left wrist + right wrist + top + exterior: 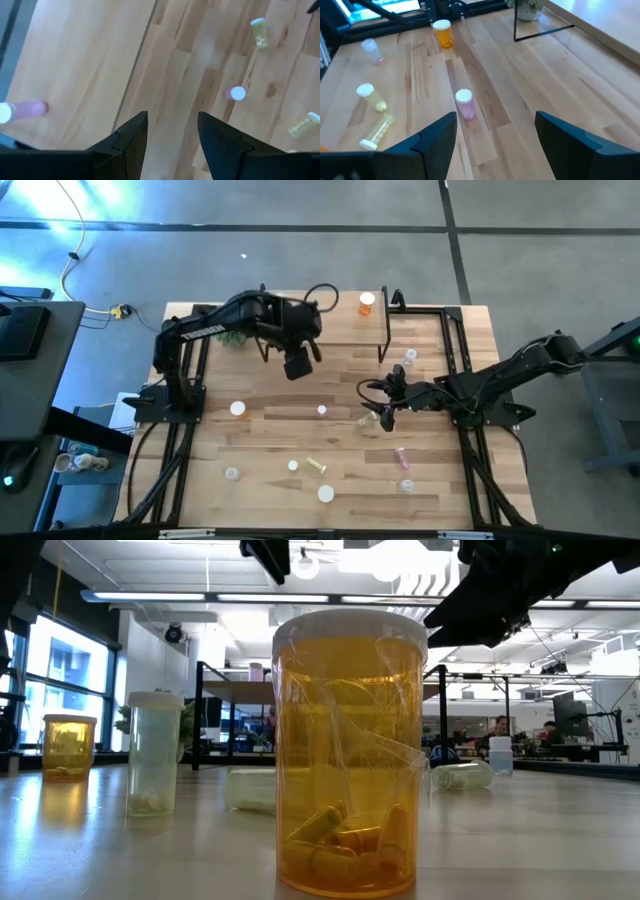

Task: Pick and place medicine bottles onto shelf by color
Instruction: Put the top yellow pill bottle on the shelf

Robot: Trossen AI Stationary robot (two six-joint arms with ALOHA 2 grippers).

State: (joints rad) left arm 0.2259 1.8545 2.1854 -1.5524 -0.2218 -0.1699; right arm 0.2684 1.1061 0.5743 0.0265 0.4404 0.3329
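Observation:
The light-wood shelf (340,325) stands at the table's far side on thin black legs, with an orange bottle (367,303) upright on its far right corner. My left gripper (297,365) hangs open and empty above the shelf's near edge (172,117). My right gripper (385,408) is open and empty well above the table's right half (495,120). It points toward the table's left at an upright pink bottle (464,102), which also shows in the high view (322,410). A yellow-green bottle (368,420) lies well below its fingers. Other bottles stand or lie scattered on the tabletop.
Toward the near edge are a lying yellow bottle (317,466), a pink one (401,455) and several white-capped ones (326,493). A clear bottle (410,358) stands by the shelf's right leg (385,340). An orange bottle (350,750) stands right before the low camera. A pink bottle (22,110) stands on the shelf near my left gripper.

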